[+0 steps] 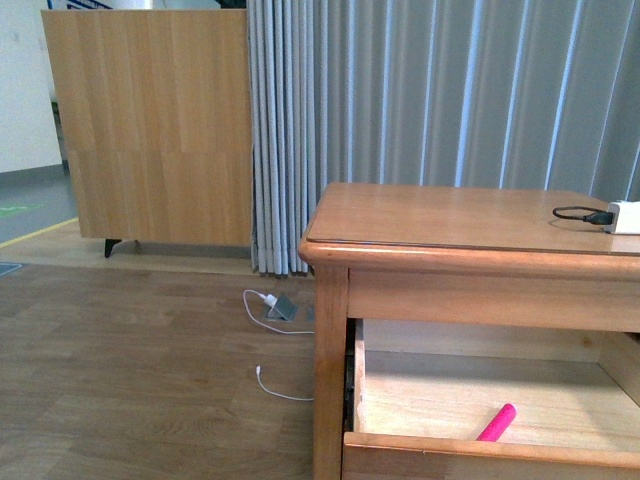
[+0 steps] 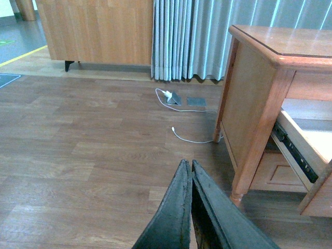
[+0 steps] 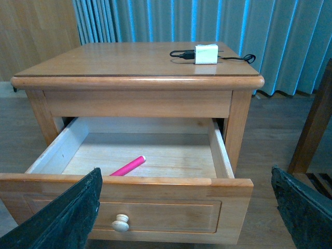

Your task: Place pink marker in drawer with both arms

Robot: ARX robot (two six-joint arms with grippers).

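Observation:
The pink marker lies flat on the floor of the pulled-out drawer, near its front wall; in the front view the pink marker shows just behind the drawer front. The drawer's pale round knob faces my right gripper, which is open, its fingers spread wide before the drawer front, holding nothing. My left gripper is shut and empty, hovering over the wood floor to the left of the nightstand. Neither arm shows in the front view.
A white charger with a black cable lies on the nightstand top. A white cord and plug lie on the floor by the grey curtain. A wooden cabinet stands at the back left. A dark wooden post rises right of the nightstand.

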